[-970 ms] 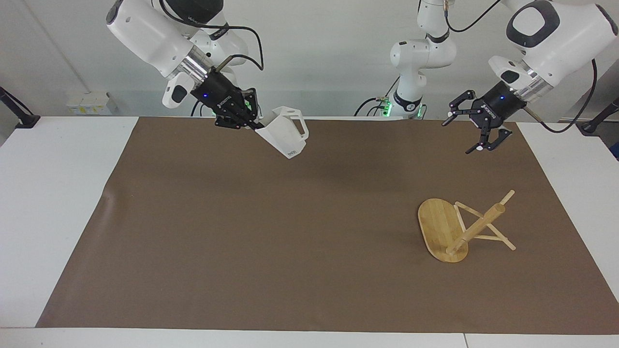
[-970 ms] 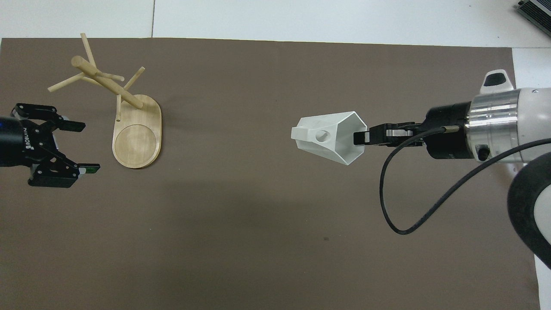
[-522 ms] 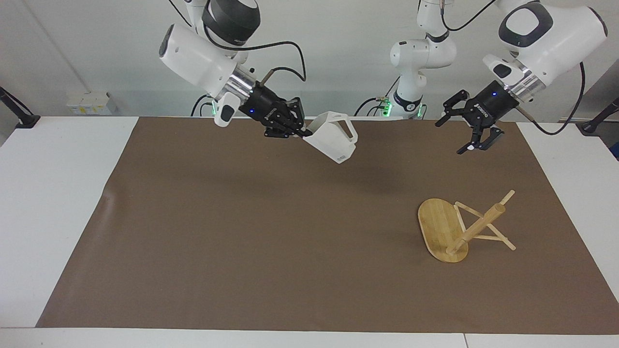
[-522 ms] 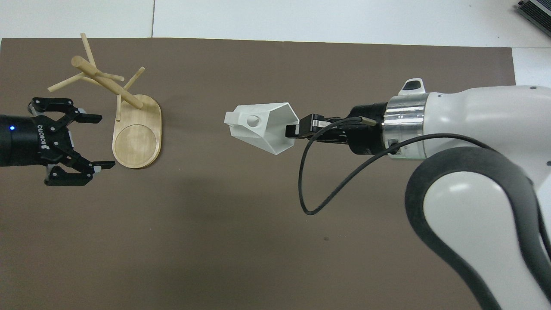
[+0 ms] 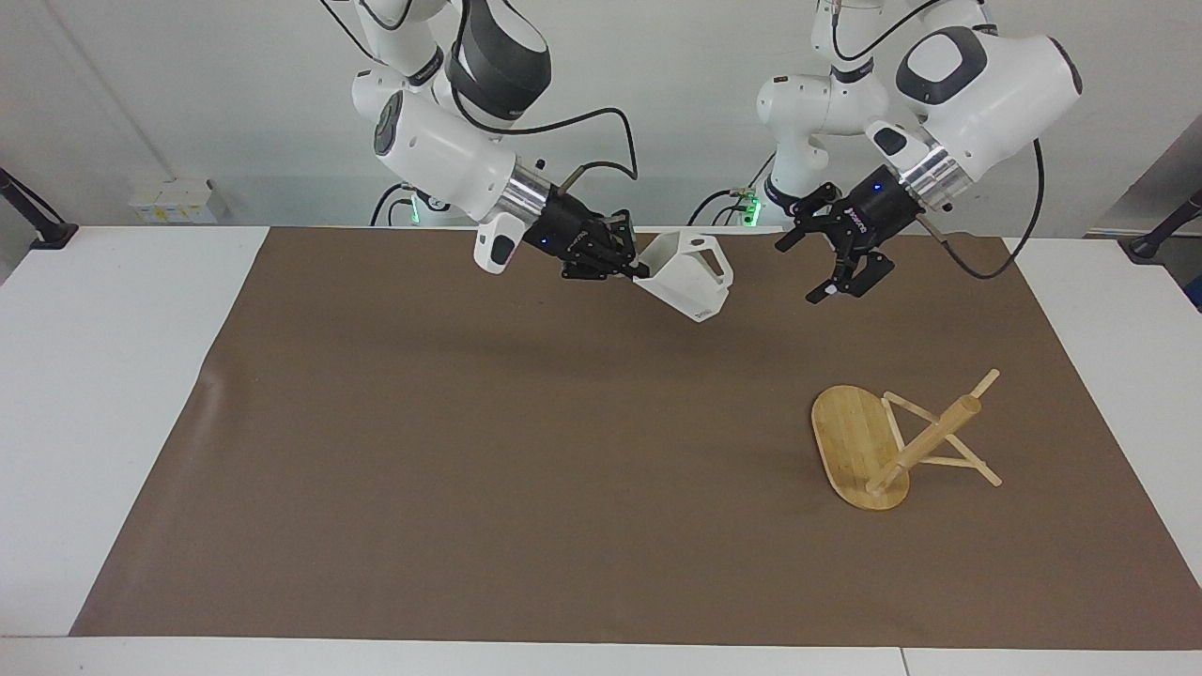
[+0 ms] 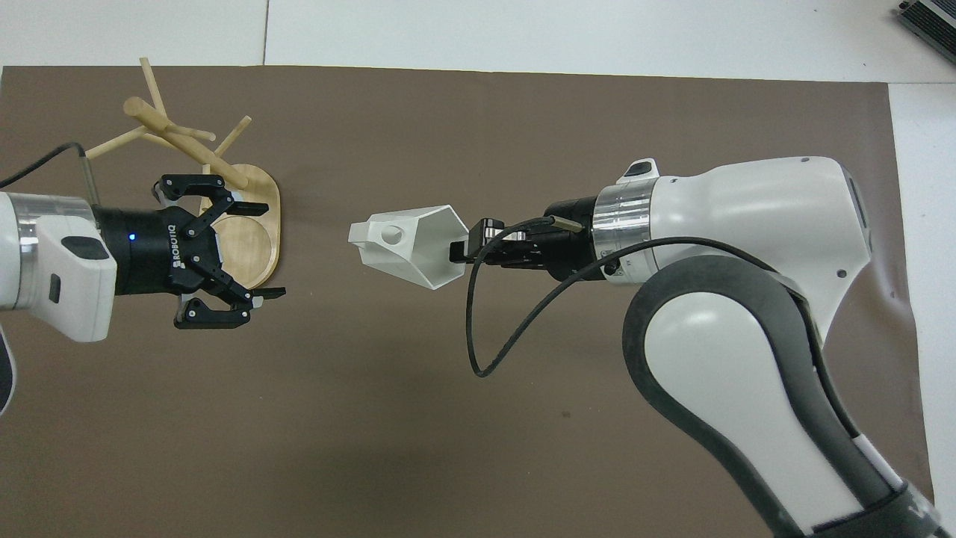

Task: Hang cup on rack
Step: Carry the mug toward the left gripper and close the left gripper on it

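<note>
The white faceted cup [image 5: 690,277] hangs in the air over the brown mat, tilted, with its mouth toward my right gripper; it also shows in the overhead view [image 6: 407,250]. My right gripper [image 5: 639,272] is shut on the cup's rim [image 6: 459,250]. The pierced handle points toward the left arm's end. My left gripper [image 5: 803,272] is open and empty in the air, a short gap from the cup. In the overhead view my left gripper [image 6: 267,250] covers part of the rack's base. The bamboo rack [image 5: 883,446] stands on the mat at the left arm's end, its post [image 6: 179,138] and pegs bare.
A brown mat [image 5: 470,451] covers most of the white table [image 5: 103,376]. A small pale box [image 5: 174,199] sits off the table by the wall at the right arm's end. A black cable [image 6: 508,329] loops from the right wrist.
Both grippers have moved toward the table's middle and toward each other. The right gripper carried the cup along. The left gripper stayed open. The rack has not moved.
</note>
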